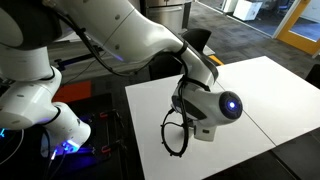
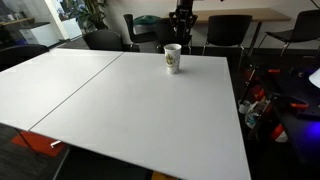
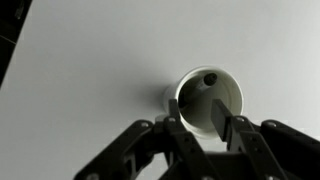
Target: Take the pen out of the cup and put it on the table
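- Pen [image 3: 210, 79], cup [image 3: 188, 95] and pincer [image 3: 200, 125] all sit over the table [image 2: 110, 100]: big white top with a thin dark seam, spreading out beneath the pincer.
- Arm [image 1: 130, 30]: white, reaches over the table, wrist aimed down.
- pincer: jaws apart, nothing clamped, hanging just above the cup in an exterior view [image 2: 181, 28].
- cup: whitish, upright, straight below the pincer. In the wrist view its mouth lies between the jaws.
- Pen: dark end shows inside the cup, by the rim farthest from the pincer.
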Available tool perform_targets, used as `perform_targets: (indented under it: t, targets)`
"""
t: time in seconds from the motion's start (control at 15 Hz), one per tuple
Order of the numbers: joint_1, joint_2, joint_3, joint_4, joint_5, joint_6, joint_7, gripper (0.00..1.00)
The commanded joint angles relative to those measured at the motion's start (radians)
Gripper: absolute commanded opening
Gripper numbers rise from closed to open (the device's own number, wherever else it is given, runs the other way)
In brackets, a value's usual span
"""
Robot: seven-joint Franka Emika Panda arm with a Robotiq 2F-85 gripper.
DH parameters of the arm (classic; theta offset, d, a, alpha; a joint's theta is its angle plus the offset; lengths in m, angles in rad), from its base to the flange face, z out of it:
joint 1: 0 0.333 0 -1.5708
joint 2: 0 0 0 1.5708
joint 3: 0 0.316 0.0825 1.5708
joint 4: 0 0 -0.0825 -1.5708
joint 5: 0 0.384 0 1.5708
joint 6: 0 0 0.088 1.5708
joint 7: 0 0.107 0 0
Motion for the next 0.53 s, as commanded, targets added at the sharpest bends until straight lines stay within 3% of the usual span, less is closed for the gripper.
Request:
perform_targets:
  t: [0.0,0.33,0.47]
  targets:
    - [0.006,0.025,0.015,0.004,0.045,0.064,0.034,0.42]
    - [0.006,0.070,0.037,0.028,0.108,0.121,0.025,0.45]
    - [0.007,0.088,0.044,0.044,0.127,0.122,0.026,0.41]
